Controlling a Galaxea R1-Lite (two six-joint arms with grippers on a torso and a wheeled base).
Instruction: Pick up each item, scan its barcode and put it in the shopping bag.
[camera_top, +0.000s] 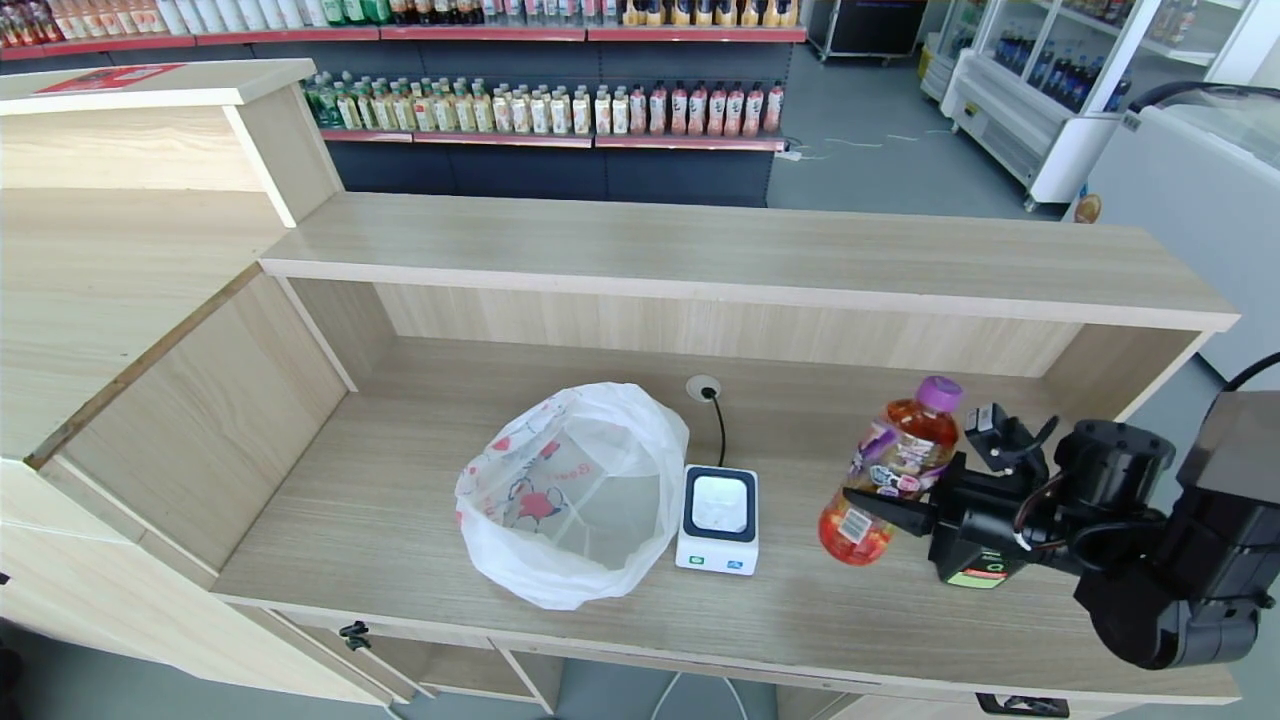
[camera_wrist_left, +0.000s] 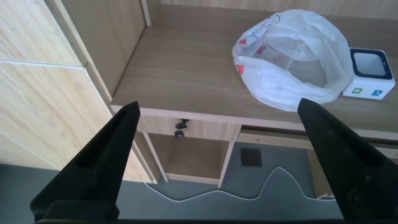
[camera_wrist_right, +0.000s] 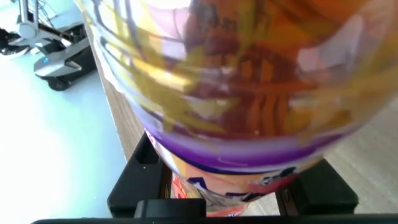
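Observation:
A bottle (camera_top: 893, 468) of orange-red drink with a purple cap and a purple label hangs tilted above the right part of the counter, cap toward the back. My right gripper (camera_top: 905, 492) is shut on the bottle around its middle. From the right wrist the bottle (camera_wrist_right: 249, 93) is pressed close, with the fingers (camera_wrist_right: 146, 180) on both sides. A white scanner (camera_top: 717, 518) with a dark window sits mid-counter, left of the bottle. The white shopping bag (camera_top: 572, 490) with red print stands open beside the scanner. My left gripper (camera_wrist_left: 224, 162) is open, in front of the counter's front edge and apart from the bag (camera_wrist_left: 292, 56).
The scanner's black cable (camera_top: 719, 425) runs to a grommet at the back. A raised wooden ledge (camera_top: 740, 260) walls the back of the counter, and a side panel (camera_top: 200, 420) closes the left. A drawer lock with a key (camera_wrist_left: 180, 129) sits under the counter's front edge.

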